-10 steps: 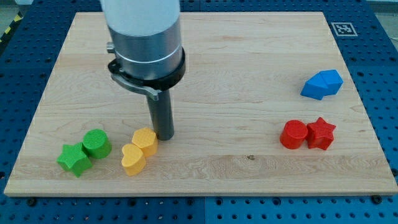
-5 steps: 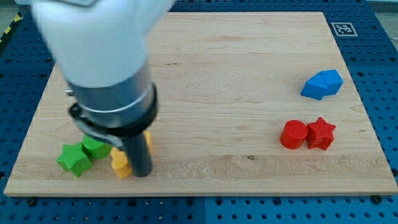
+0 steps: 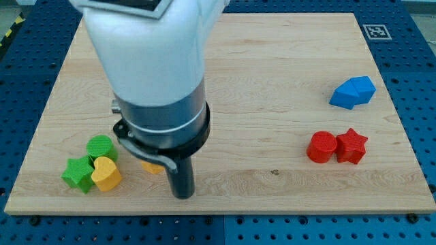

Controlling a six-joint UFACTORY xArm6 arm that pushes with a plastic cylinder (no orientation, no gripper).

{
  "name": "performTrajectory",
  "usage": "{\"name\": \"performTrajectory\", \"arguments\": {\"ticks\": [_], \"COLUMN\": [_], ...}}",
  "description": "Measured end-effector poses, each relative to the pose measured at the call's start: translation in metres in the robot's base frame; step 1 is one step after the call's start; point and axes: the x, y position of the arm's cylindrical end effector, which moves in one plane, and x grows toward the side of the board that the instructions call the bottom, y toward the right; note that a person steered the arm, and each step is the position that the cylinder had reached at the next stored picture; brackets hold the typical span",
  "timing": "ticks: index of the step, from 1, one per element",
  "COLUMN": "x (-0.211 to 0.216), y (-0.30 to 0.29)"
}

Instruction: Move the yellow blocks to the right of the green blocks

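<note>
A yellow heart block (image 3: 105,174) lies at the board's lower left, touching the green star block (image 3: 80,173) on its left and the green cylinder block (image 3: 100,147) above it. A second yellow block (image 3: 150,167) is mostly hidden behind the arm; only a sliver shows, to the right of the green blocks. My tip (image 3: 182,195) rests on the board near the bottom edge, just right of and below that hidden yellow block, and well right of the heart.
A red cylinder block (image 3: 321,147) and a red star block (image 3: 351,145) sit together at the right. A blue block (image 3: 353,92) lies above them. The wooden board (image 3: 272,61) has an edge close below my tip.
The yellow heart has slid left against the green blocks. My tip moved down-left past the yellow blocks, then right toward the bottom edge. The second yellow block is now hidden by the arm.
</note>
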Motion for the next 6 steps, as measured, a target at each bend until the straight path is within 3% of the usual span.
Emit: {"name": "performTrajectory", "arguments": {"ticks": [1,5,6], "x": [-0.023,-0.043,-0.043], "y": [-0.013,-0.045,-0.013]}}
